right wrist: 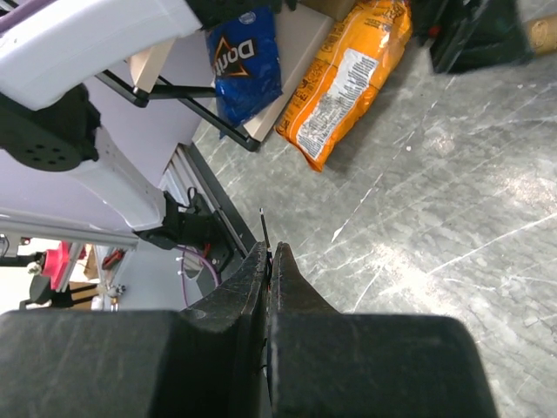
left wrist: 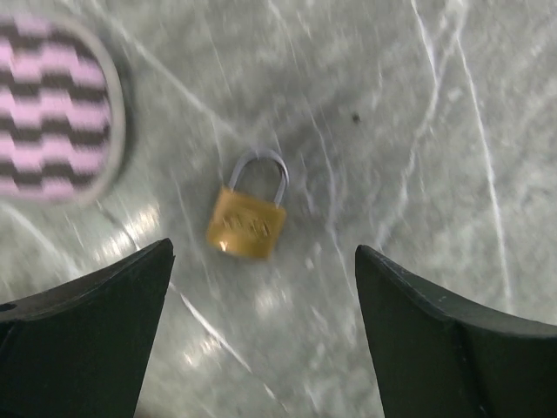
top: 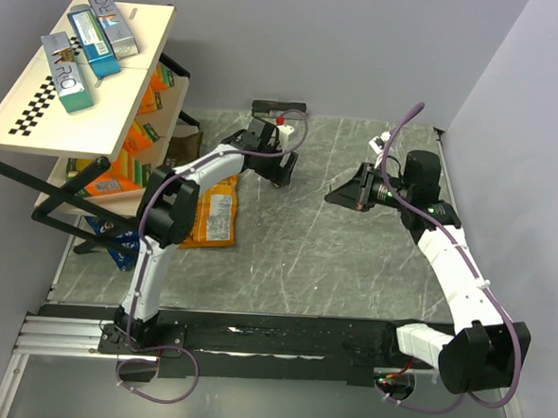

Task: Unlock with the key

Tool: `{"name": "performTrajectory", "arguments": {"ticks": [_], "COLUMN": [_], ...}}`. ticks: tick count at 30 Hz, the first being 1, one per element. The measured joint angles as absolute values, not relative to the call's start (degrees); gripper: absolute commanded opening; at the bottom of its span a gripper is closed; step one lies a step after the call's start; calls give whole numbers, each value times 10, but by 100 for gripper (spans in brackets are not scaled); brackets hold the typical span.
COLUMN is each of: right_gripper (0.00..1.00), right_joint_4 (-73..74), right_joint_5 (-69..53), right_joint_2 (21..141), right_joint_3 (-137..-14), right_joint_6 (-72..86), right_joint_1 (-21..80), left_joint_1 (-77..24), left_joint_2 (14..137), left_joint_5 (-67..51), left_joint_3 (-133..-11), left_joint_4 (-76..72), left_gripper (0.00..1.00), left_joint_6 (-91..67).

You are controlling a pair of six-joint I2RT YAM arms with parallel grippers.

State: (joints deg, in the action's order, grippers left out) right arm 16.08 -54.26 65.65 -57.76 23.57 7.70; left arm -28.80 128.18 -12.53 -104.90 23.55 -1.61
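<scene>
Top view: the left gripper (top: 274, 159) hangs over the far middle of the table (top: 332, 269). The right gripper (top: 337, 197) is well apart to its right and points toward it. Lock and key are too small to make out here.

Left wrist: the fingers (left wrist: 87, 331) are spread wide. The brass padlock (left wrist: 248, 218) lies flat on the table between them, touching neither, and its shackle looks closed.

Right wrist: the fingers (right wrist: 291, 287) are pressed together. A thin dark sliver, seemingly the key (right wrist: 263, 228), pokes out from their tips, pinched there.

The step in hand looks like bringing key to lock. The lock lies loose, so the next move likely calls for the left gripper to close on its body and steady it. The right gripper must then line the key up with the keyhole end.
</scene>
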Motion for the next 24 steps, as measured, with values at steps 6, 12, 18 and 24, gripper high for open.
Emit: {"name": "performTrajectory", "arguments": {"ticks": [6, 12, 18, 24], "right_gripper": [0, 0, 0, 0], "right_joint_4": [174, 176, 176, 167], "right_joint_5": [-542, -542, -543, -545], "right_joint_2": [679, 698, 712, 714], "right_joint_3": [-590, -604, -611, -611], "right_joint_6": [241, 249, 253, 263], "right_joint_1": [76, 76, 76, 75], "left_joint_1": [-290, -290, -291, -304], "left_joint_2": [1337, 1375, 1381, 1363], "left_joint_5": [-123, -118, -104, -65], "left_joint_3": [-1105, -1133, -1138, -1091], "left_joint_4": [235, 235, 234, 195], "left_gripper": [87, 82, 72, 70], "left_joint_6": [25, 44, 51, 65]}}
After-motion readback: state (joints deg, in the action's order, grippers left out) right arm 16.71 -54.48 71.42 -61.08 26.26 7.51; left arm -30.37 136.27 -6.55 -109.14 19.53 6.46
